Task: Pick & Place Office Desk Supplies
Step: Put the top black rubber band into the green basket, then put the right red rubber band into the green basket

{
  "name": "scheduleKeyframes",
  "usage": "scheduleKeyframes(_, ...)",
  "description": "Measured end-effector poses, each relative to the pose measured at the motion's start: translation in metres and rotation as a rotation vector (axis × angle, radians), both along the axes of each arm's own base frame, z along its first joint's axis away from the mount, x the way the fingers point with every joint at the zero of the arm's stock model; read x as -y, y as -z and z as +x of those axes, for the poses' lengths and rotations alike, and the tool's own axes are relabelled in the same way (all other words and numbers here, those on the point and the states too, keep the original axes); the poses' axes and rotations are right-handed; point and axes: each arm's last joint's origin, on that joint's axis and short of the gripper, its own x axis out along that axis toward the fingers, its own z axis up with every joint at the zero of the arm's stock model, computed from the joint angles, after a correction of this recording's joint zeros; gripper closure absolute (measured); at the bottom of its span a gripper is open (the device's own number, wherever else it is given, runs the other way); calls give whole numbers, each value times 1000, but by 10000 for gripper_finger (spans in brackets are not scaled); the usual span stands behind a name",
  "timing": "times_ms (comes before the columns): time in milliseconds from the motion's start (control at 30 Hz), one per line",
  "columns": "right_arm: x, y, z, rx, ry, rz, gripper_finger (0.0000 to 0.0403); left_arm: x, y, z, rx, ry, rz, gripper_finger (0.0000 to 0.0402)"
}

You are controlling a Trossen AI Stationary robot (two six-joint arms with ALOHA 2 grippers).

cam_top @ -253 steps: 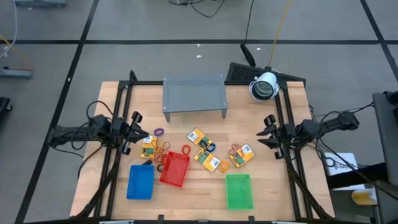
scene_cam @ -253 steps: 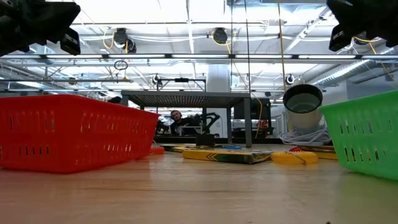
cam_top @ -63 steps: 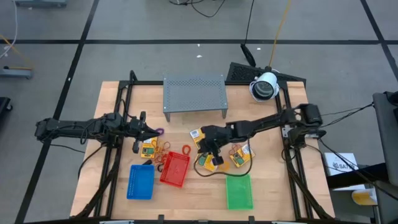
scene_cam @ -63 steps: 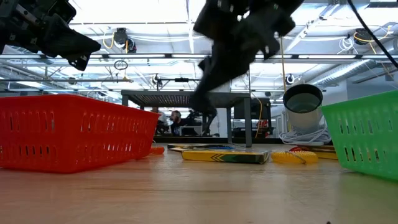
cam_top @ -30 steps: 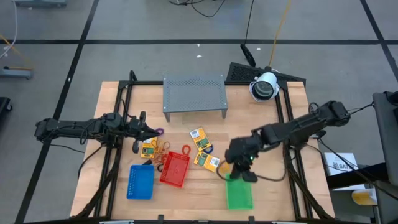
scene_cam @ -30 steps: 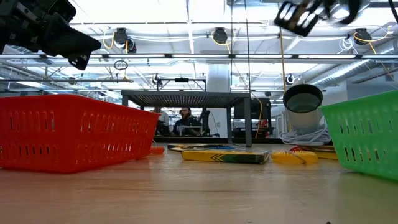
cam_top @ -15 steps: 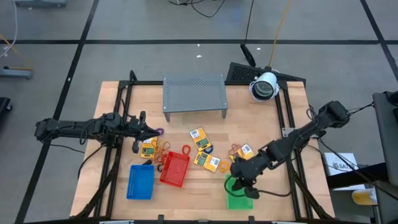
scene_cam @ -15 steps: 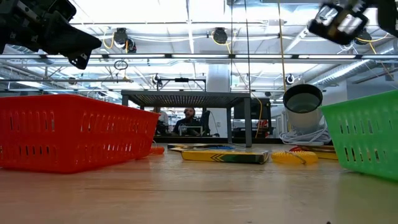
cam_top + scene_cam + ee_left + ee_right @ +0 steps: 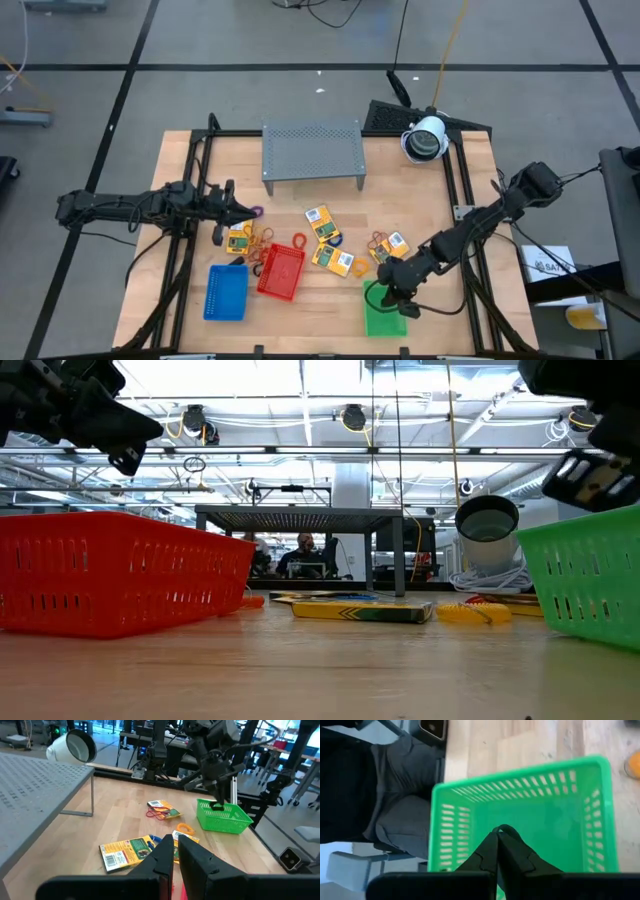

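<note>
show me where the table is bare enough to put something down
Bare wood lies between the grey rack and the packets, right of the rack toward the white bin, and along the near edge between the red tray and green tray. It is crowded mid-table, and the right gripper hangs over the green tray.

Grey tiled floor (image 9: pixel 250 95) with dark seams, ceiling trusses (image 9: pixel 300 452), bright overhead lights, cluttered workshop benches (image 9: pixel 150 767)
</note>
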Motion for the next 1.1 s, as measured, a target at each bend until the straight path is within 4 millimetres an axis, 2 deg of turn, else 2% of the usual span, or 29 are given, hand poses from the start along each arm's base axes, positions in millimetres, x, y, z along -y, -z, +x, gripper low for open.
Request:
scheduleKeyframes(300,6,14,-6,-16,52,-33,391,0,5,5,-61,-14,-92,369)
scheduleKeyframes(667,3,9,-2,65,47,21,297,-2,13,16,-122,-75,-127,369)
scheduleKeyframes(833,0,0,5,187,26,65,273,-2,8,21,-54,-60,-64,369)
scheduleKeyframes(1100,11,-12,20,378,21,68,271,-1,1,25,18,-21,-52,369)
